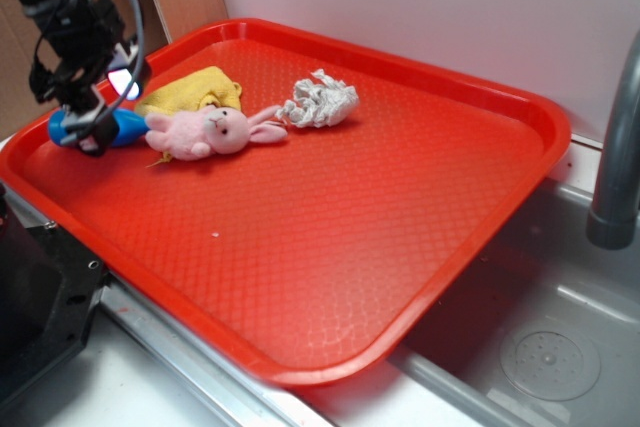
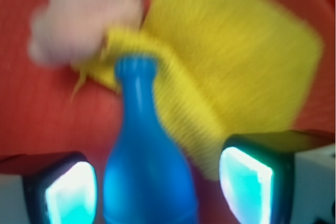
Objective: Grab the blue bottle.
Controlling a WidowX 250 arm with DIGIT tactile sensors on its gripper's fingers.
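Note:
The blue bottle (image 1: 128,127) lies on its side at the left end of the red tray (image 1: 380,217), its narrow neck pointing at the pink plush bunny (image 1: 205,132). My gripper (image 1: 108,112) has come down over the bottle's body. In the wrist view the bottle (image 2: 147,166) lies between the two lit fingertips, with a thin gap on the left and a wider one on the right. The gripper (image 2: 157,187) is open and straddles the bottle without touching it. The bottle's base is hidden below the edge of the wrist view.
A yellow cloth (image 1: 195,87) lies just behind the bottle and under the bunny's far side. A crumpled white cloth (image 1: 320,102) lies further right. The tray rests over a metal sink (image 1: 550,347) with a grey faucet (image 1: 615,147) at the right.

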